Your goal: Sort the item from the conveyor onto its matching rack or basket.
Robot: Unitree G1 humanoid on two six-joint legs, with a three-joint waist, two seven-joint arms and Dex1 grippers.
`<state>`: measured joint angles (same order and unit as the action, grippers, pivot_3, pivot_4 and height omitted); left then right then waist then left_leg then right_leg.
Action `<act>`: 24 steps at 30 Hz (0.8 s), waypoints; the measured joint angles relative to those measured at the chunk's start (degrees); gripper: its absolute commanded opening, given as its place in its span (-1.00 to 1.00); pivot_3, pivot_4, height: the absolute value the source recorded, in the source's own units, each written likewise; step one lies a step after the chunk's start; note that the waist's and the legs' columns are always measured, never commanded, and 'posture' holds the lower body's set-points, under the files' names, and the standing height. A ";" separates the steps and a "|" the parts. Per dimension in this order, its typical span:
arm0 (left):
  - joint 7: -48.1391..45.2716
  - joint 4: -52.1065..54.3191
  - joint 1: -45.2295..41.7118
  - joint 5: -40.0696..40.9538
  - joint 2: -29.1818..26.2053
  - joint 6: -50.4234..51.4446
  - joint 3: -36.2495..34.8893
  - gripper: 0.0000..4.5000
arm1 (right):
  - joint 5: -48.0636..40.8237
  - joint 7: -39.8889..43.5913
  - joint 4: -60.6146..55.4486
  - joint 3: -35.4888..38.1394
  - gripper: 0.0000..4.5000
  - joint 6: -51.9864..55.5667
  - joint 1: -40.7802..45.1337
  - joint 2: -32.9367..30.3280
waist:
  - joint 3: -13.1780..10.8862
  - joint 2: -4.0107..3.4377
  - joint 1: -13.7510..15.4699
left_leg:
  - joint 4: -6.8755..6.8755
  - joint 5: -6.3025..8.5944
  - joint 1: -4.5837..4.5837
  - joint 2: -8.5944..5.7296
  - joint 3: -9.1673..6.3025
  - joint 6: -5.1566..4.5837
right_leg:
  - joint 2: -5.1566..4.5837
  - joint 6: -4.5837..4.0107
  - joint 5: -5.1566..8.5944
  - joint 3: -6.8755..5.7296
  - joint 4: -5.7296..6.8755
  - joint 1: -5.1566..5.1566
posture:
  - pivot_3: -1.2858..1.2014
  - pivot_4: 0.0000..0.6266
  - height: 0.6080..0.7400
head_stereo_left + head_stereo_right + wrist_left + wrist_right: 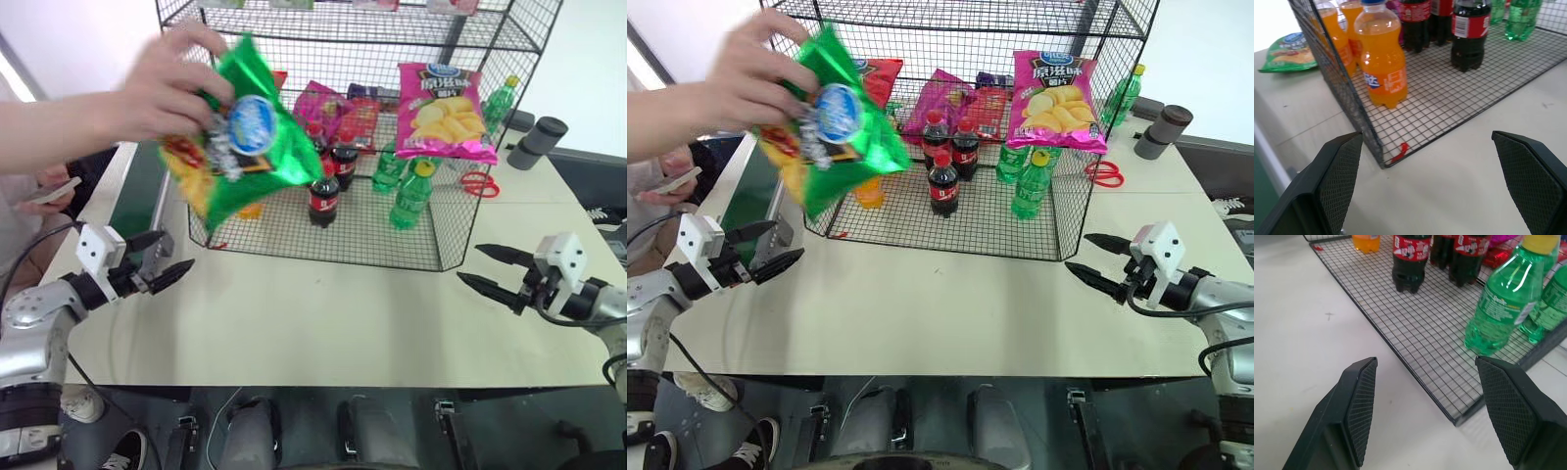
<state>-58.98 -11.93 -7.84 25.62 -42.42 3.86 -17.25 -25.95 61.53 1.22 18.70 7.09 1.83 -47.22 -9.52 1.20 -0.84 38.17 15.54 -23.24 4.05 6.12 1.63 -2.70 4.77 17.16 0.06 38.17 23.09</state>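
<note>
A person's hand (167,83) held the green chip bag (240,137) in the air at roughly 10 o'clock in the head view, above the left front corner of the black wire rack (323,245) and clear of the desk (323,313). The bag hung tilted, its blue-white oval logo facing the camera, with the fingers gripping its upper edge. The dark green conveyor (137,191) ran along the desk's left side, at 9 o'clock, partly hidden behind the bag and the arm. The left pincer (157,259) hovered over the desk at 8 o'clock, jaws spread wide and empty, pointing toward the rack's near left corner; its black fingers (1339,176) framed that corner in the left wrist view. The right pincer (495,269) hovered at 4 o'clock, jaws also apart with nothing between them, aimed at the rack's near right corner. On the rack floor stood orange soda bottles (1381,54), cola bottles (324,199) and green soda bottles (1503,303). A pink chip bag (446,108) hung on the rack's right side, with a red chip bag (877,78) at the back left. Red scissors (477,183) lay on the desk just right of the rack. A second green chip bag (1290,51) lay on the desk outside the rack's left wall.
</note>
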 measured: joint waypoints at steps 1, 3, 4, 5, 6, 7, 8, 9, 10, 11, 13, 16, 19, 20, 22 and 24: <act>-0.07 0.48 0.26 0.08 0.00 0.45 -0.01 1.00 | 0.10 -0.33 -0.01 -0.20 0.48 -0.07 0.41 0.11 | 0.00 0.00 0.04 | 0.00 0.00 0.00 0.00 0.00 0.00 | 0.00 0.00 0.00 0.00 0.00 0.00 | 0.03 -0.52 1.00; -0.60 1.22 0.41 0.66 0.00 0.97 -0.04 1.00 | 0.51 -0.67 -0.09 -0.28 0.48 -0.34 0.62 0.29 | 0.00 0.00 0.09 | 0.00 0.00 -0.01 0.00 0.01 0.00 | 0.00 0.00 0.00 0.00 0.00 0.00 | 0.03 -0.52 1.00; -1.14 1.64 0.61 1.29 0.00 0.98 -0.14 1.00 | 0.68 -0.80 -0.12 -0.32 0.48 -0.57 0.65 0.53 | 0.00 0.00 0.14 | 0.00 0.00 -0.02 0.00 0.01 0.00 | -0.01 0.00 0.00 0.00 -0.01 0.00 | 0.03 -0.52 1.00; -2.15 2.02 0.87 1.99 0.02 0.86 -0.35 1.00 | 0.69 -0.89 -0.31 -0.37 0.48 -0.59 0.67 0.87 | 0.00 0.00 0.16 | 0.00 0.00 -0.02 0.00 0.01 0.00 | -0.01 0.00 0.00 0.00 -0.01 0.00 | 0.03 -0.52 1.00; -3.57 2.34 1.25 2.82 0.12 0.27 -0.86 1.00 | 0.40 -0.90 -1.02 -0.53 0.48 -0.23 0.67 1.41 | 0.00 0.00 0.13 | 0.00 0.00 -0.02 0.00 0.01 0.00 | -0.01 0.00 0.00 0.00 -0.01 0.01 | 0.03 -0.52 1.00; -4.45 2.48 1.41 3.28 0.21 -0.32 -1.28 1.00 | 0.13 -0.88 -1.68 -0.82 0.48 0.03 0.67 1.59 | 0.00 0.00 0.13 | 0.00 0.00 -0.02 0.00 0.01 0.00 | -0.01 0.00 0.00 0.00 -0.01 0.01 | 0.03 -0.52 1.00; -4.87 2.47 1.42 3.40 0.24 -0.82 -1.58 1.00 | -0.11 -0.88 -2.21 -0.91 0.48 0.19 0.66 1.76 | 0.00 0.00 0.13 | 0.00 0.00 -0.02 0.00 0.01 0.00 | 0.00 0.00 0.00 -0.01 -0.01 0.01 | 0.03 -0.52 1.00; -5.14 2.47 1.42 3.44 0.24 -1.11 -1.74 1.00 | -0.20 -0.90 -2.75 -1.04 0.48 0.28 0.69 1.88 | 0.00 -0.01 0.13 | 0.00 0.00 -0.01 0.00 0.01 0.00 | 0.00 0.00 0.00 0.00 0.00 0.00 | 0.03 -0.52 1.00; -5.26 2.45 1.43 3.43 0.24 -1.48 -1.74 1.00 | -0.17 -1.00 -2.90 -1.32 0.48 0.34 0.80 1.92 | 0.00 -0.01 0.13 | 0.00 0.00 -0.01 0.00 0.01 0.00 | 0.00 0.00 0.00 0.00 0.00 0.00 | 0.03 -0.52 1.00; -5.25 2.42 1.46 3.39 0.25 -1.78 -1.74 1.00 | -0.14 -1.14 -2.95 -1.54 0.48 0.40 0.96 2.01 | 0.00 -0.01 0.13 | 0.01 0.00 -0.01 0.00 0.01 0.00 | 0.00 0.00 0.00 -0.01 0.00 0.00 | 0.03 -0.52 1.00; -4.49 2.28 1.45 3.00 0.25 -1.87 -1.74 1.00 | -0.07 -1.55 -2.93 -1.87 0.48 0.46 1.56 2.21 | 0.00 -0.01 0.13 | 0.01 0.00 -0.01 0.00 0.01 0.00 | 0.00 0.00 0.00 0.00 0.00 0.00 | 0.03 -0.52 1.00; -2.89 2.22 1.49 2.33 0.34 -1.82 -1.73 1.00 | 0.20 -1.63 -2.56 -2.40 0.48 0.37 2.42 2.21 | 0.00 -0.01 0.13 | 0.01 0.00 -0.01 0.00 0.00 0.00 | 0.00 0.00 0.00 0.00 0.00 0.00 | 0.03 -0.52 1.00; -1.84 3.13 2.19 2.27 0.39 -1.66 -1.73 1.00 | 0.87 -1.62 -2.11 -3.04 0.48 0.05 3.13 2.24 | 0.00 -0.01 0.10 | 0.01 0.00 -0.01 0.00 0.00 0.00 | 0.00 0.00 0.00 0.00 0.00 0.00 | 0.03 -0.52 1.00; -1.63 3.28 2.60 2.23 0.41 -1.66 -1.73 1.00 | 1.01 -1.62 -2.03 -3.28 0.48 0.00 3.28 2.25 | 0.00 -0.01 0.07 | 0.01 0.00 -0.01 0.00 0.00 0.00 | 0.00 0.00 0.00 0.00 0.00 0.01 | 0.03 -0.52 1.00; -0.79 3.48 3.17 2.13 0.73 -1.64 -1.73 1.00 | 1.24 -1.61 -1.75 -4.00 0.48 -0.05 3.78 2.31 | 0.00 -0.01 0.07 | 0.00 0.00 -0.01 0.00 0.00 0.00 | 0.00 0.00 0.00 0.00 0.00 0.01 | 0.03 -0.52 1.00; -0.10 3.68 3.20 2.00 0.86 -1.65 -1.73 1.00 | 1.47 -1.61 -1.39 -4.44 0.48 -0.18 4.24 2.39 | 0.00 -0.01 0.09 | 0.01 0.00 -0.01 0.00 0.00 0.00 | 0.00 0.00 0.00 0.00 0.00 0.01 | 0.03 -0.52 1.00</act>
<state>-59.08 -8.25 -4.64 27.62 -41.57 2.21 -18.98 -24.48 59.92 -0.16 14.27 6.91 6.08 -44.83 -9.52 1.20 -0.75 38.18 15.55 -23.25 4.04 6.12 1.63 -2.70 4.76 17.16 0.06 38.16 23.10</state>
